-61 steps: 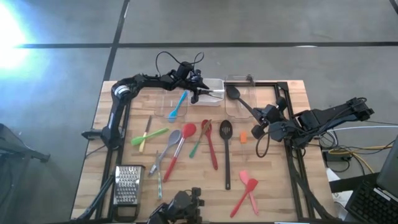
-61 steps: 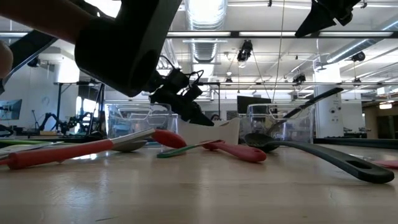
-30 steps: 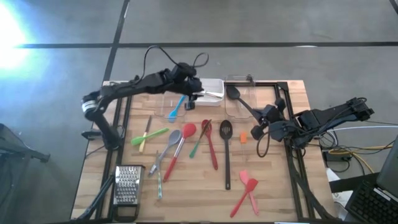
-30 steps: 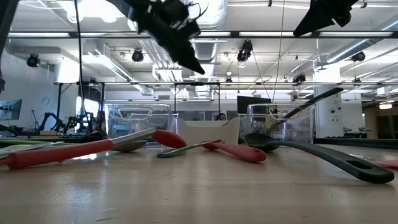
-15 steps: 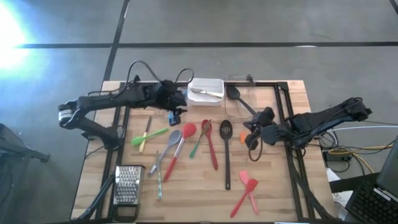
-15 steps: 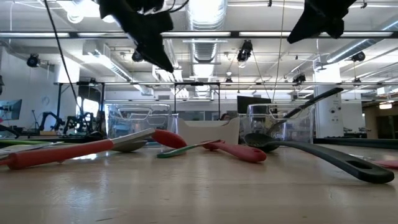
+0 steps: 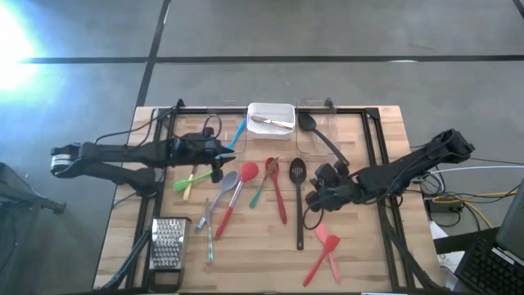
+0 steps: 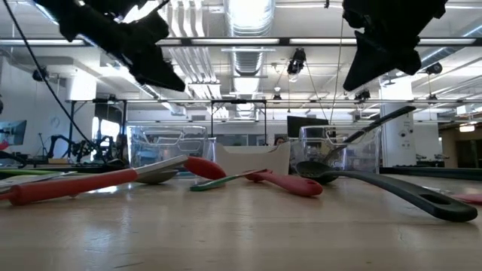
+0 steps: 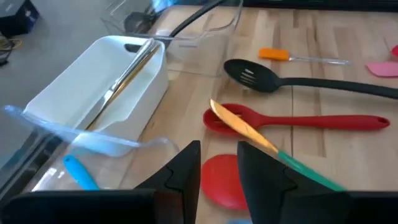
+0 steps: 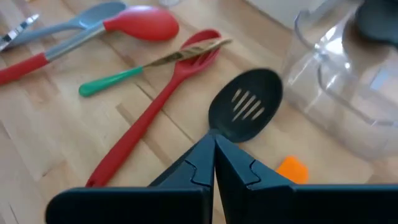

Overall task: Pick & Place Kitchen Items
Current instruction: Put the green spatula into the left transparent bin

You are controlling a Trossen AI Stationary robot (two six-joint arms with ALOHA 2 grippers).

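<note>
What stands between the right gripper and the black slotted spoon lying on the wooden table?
Nothing visible does. The right gripper, shut, hangs above the black slotted spoon, pointing at its head, with a clear path down.

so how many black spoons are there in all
2. One black slotted spoon lies flat on the table near the middle, close to the right gripper. The other black spoon leans in the clear container at the far edge. None seems hidden.
</note>
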